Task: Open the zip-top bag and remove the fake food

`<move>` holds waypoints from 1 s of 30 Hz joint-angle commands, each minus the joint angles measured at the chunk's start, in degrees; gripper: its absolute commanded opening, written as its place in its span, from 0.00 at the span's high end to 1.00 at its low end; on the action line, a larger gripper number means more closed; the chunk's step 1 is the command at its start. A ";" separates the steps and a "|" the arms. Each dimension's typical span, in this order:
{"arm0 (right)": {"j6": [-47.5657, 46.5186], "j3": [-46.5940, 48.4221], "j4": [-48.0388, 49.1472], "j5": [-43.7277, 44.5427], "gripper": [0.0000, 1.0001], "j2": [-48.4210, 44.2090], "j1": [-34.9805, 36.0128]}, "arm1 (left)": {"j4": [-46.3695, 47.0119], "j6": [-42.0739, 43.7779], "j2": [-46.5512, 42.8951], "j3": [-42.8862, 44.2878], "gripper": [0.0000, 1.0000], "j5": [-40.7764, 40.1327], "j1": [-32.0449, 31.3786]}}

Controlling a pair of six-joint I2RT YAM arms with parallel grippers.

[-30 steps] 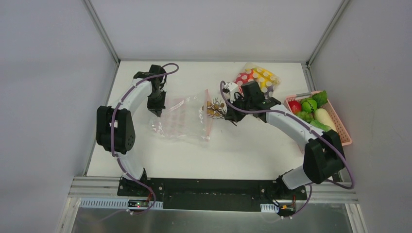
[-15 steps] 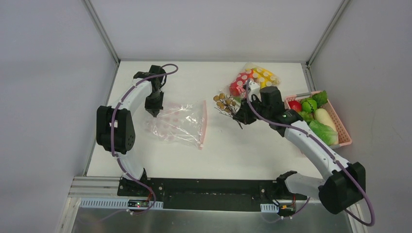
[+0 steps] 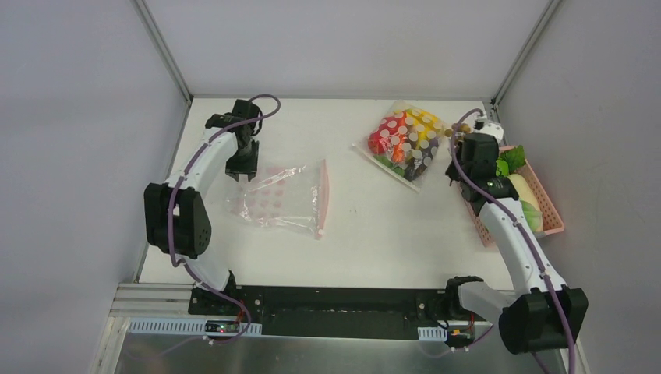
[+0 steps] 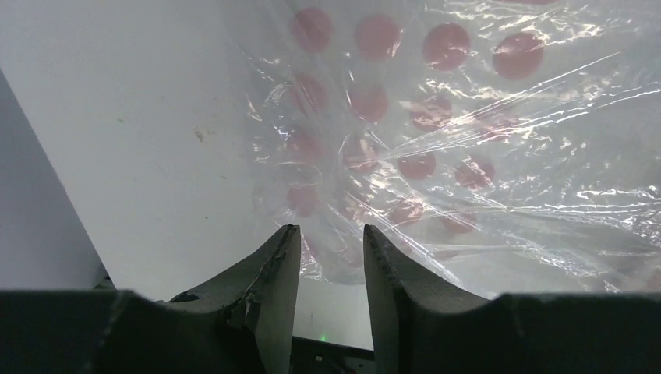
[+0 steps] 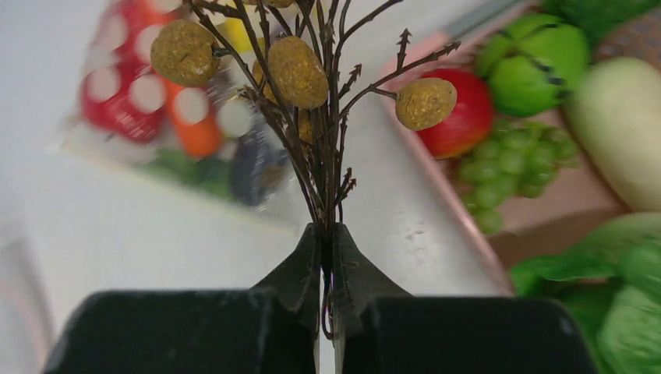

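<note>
Zip-top bag (image 3: pixel 281 199) flat, right tool (image 5: pixel 327 231) pinching sprig (image 5: pixel 298 72)

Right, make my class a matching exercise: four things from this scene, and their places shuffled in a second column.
1 clear pink-dotted zip-top bag
2 brown twig with tan berries
3 red plastic apple
4 clear white-dotted bag

a in the pink basket
b in the right gripper
c far right of the table
d by the left gripper

Pairs: 1d, 2b, 3a, 4c
</note>
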 commanded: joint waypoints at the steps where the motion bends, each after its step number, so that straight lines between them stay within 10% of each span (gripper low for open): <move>1: 7.88 2.71 -0.81 14.29 1.00 3.81 -7.75 | 0.57 -0.84 -6.94 -0.72 0.59 -2.88 0.65; 16: 27.59 4.36 4.49 27.38 0.90 19.98 -19.79 | 7.04 -0.85 -20.03 -6.39 0.43 -5.60 0.66; 30: 29.18 -0.01 1.65 21.18 0.28 6.79 -20.19 | 11.11 -1.49 -25.71 -9.88 0.39 -3.97 0.66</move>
